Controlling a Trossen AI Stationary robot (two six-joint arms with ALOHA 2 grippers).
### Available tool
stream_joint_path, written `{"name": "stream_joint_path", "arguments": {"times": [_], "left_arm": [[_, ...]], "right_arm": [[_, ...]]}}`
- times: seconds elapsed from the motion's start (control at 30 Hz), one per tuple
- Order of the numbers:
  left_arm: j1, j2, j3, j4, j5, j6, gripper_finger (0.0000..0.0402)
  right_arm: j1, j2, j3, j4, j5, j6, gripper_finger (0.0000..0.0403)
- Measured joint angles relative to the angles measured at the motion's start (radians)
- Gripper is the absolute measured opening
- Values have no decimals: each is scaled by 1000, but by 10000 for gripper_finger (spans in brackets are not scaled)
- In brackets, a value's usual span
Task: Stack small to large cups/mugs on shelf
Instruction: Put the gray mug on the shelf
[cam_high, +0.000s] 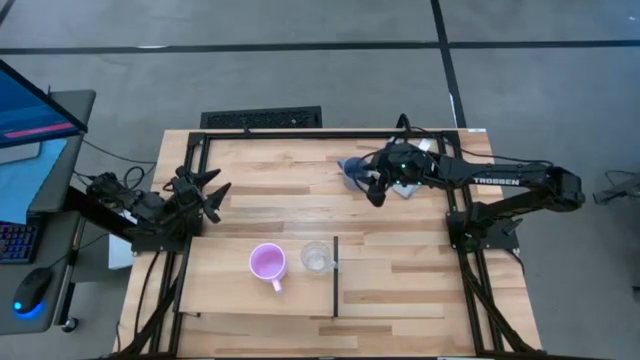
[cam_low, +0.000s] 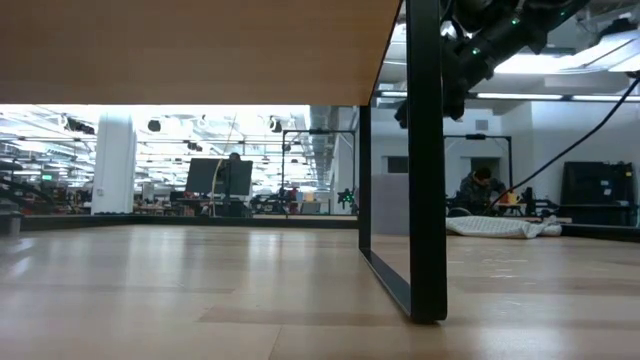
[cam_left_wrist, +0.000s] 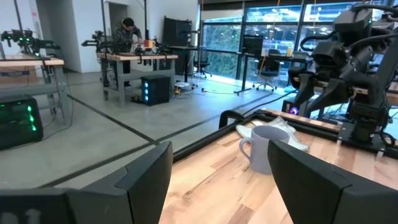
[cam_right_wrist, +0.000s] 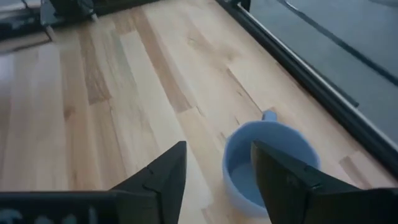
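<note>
The blue-grey mug (cam_right_wrist: 264, 163) stands upright on the striped tabletop near the far edge, also seen in the high view (cam_high: 351, 172) and the left wrist view (cam_left_wrist: 268, 149). My right gripper (cam_right_wrist: 214, 180) hovers open above it, slanting down, one finger over the mug's mouth and the other beside it; I see no touch. The pink-purple mug (cam_high: 267, 263) and the clear cup (cam_high: 317, 258) stand on the pale shelf (cam_high: 230, 295), left of its black strip (cam_high: 335, 278). My left gripper (cam_high: 215, 190) waits open at the table's left.
A grey cloth (cam_high: 408, 186) lies just right of the blue-grey mug, under my right arm. The black metal frame (cam_high: 300, 133) runs around the table, with an upright (cam_low: 425, 160) in the low view. A person stands far off in the room.
</note>
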Motion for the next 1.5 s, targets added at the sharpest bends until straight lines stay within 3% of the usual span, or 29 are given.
{"name": "stream_joint_path", "arguments": {"times": [0.13,0.7,0.93,1.2,1.5], "left_arm": [[0,0,0,0,0,0,256],[0,0,0,0,-31,1,256],[0,0,0,0,-32,1,256],[0,0,1,-11,-32,0,256],[0,0,1,-53,-33,-2,256]], "right_arm": [[6,0,0,0,0,-78,192],[-4,2,0,-100,-3,-64,128],[11,139,109,-133,-26,-72,122],[-14,298,266,-291,-26,-160,122],[-23,393,327,-366,-31,-178,121]]}}
